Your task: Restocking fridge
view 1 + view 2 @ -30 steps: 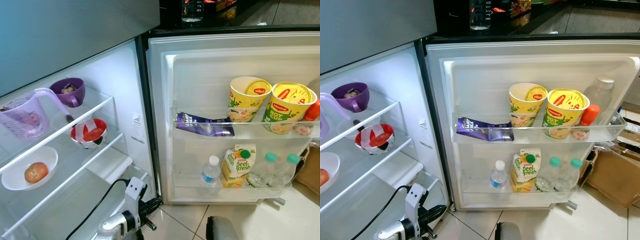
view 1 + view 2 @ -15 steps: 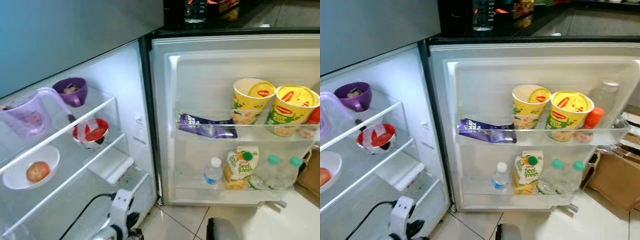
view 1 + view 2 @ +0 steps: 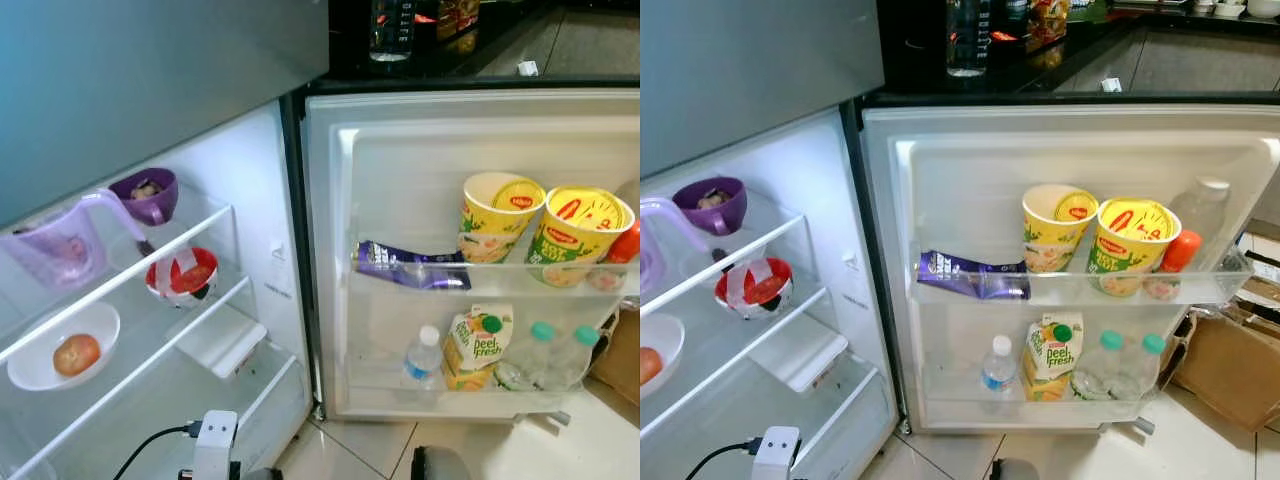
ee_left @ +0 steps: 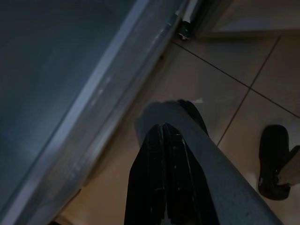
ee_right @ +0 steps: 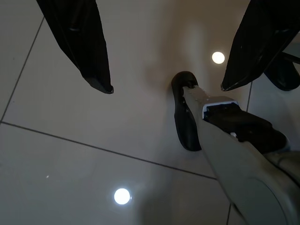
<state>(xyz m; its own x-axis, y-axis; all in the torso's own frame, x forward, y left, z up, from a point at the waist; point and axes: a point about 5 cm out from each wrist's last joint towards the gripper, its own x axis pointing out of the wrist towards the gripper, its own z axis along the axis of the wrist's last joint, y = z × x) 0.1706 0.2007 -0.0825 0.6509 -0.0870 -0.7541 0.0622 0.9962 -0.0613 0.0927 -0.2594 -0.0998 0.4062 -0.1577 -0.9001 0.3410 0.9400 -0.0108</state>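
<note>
Open fridge (image 3: 300, 300) with stocked door shelves; left gripper (image 4: 163, 140) hangs closed, right gripper (image 5: 166, 89) spread wide over floor tiles (image 5: 70, 154)

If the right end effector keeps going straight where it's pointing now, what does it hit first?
Most likely the tiled floor. The open right end effector points down at it, with the robot's foot just below the line between the fingers; depth is unclear, so the foot could come first.
</note>
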